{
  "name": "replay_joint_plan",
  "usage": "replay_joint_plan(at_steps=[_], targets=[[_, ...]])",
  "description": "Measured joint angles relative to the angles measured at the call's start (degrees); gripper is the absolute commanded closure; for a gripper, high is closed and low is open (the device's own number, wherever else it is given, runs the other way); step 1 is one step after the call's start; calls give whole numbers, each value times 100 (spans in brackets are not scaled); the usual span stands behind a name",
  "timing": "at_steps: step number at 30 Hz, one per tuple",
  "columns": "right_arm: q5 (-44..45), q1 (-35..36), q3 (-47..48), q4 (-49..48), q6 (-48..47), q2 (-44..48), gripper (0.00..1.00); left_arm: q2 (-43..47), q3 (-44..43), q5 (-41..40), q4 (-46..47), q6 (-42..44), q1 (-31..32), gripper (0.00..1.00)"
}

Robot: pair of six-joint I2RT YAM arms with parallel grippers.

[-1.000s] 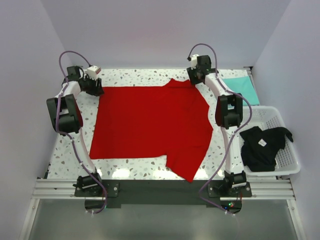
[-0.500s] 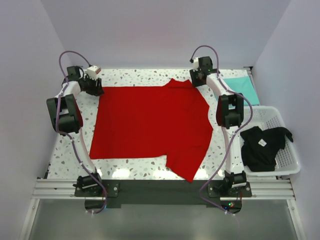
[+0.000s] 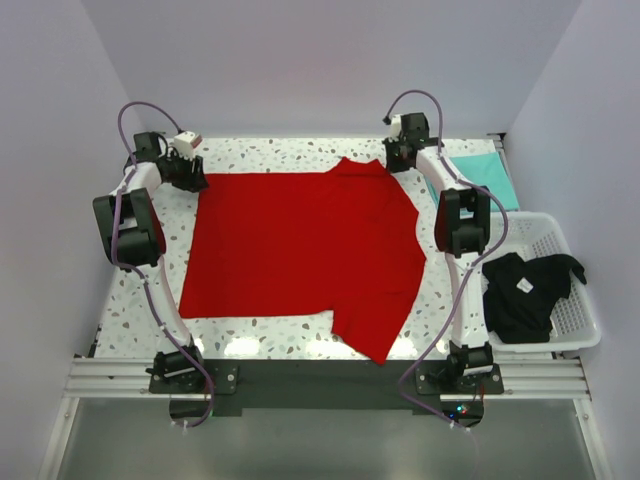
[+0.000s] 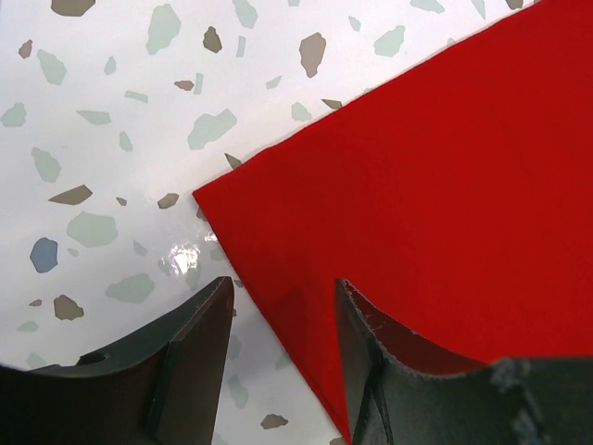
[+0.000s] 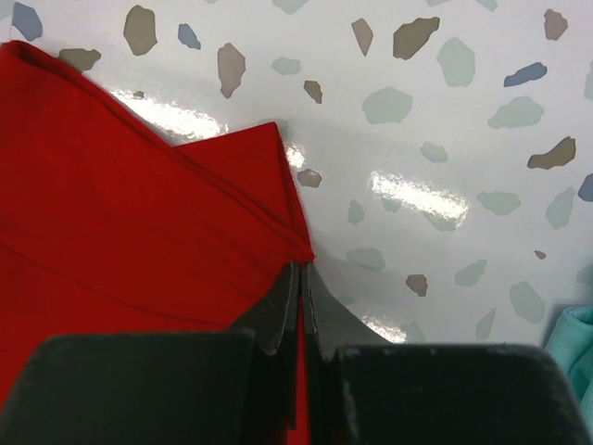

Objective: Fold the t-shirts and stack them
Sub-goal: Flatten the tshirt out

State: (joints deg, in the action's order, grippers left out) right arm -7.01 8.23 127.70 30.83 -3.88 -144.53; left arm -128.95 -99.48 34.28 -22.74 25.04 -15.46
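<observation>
The red t-shirt (image 3: 300,250) lies spread flat on the speckled table, one sleeve reaching toward the near edge. My left gripper (image 3: 193,180) is open at the shirt's far left corner; in the left wrist view (image 4: 283,306) its fingers straddle the cloth edge (image 4: 445,185). My right gripper (image 3: 396,158) is shut on the red shirt's far right edge (image 5: 139,232), with cloth pinched between the fingers (image 5: 301,283). A mint-teal t-shirt (image 3: 485,178) lies folded at the far right. A black t-shirt (image 3: 525,290) lies crumpled in the white basket.
The white lattice basket (image 3: 578,325) stands off the table's right side. The table's near edge runs along the metal rail (image 3: 320,375) that holds both arm bases. Walls close in on the left, far and right sides.
My right gripper has moved slightly to the right and away along the far edge, and has just closed on the shirt's edge. The left arm has not moved.
</observation>
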Motion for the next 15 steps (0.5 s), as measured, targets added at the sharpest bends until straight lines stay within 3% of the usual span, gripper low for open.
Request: replay_joint_plan(at_steps=[8,13,14,15], targets=[[-348,2,-216,-793,-20,94,100,0,0,11,2,-4,0,47],[-391,0,-24,-1810,-17,48,100,0,13,33,4,-48,0,47],[-415,0,-15,-2142,-11,31,96,0,35,35,11,-48,0,47],[-433,0,-13,-2457,7,2,75,0,63,42,22,-48,0,47]])
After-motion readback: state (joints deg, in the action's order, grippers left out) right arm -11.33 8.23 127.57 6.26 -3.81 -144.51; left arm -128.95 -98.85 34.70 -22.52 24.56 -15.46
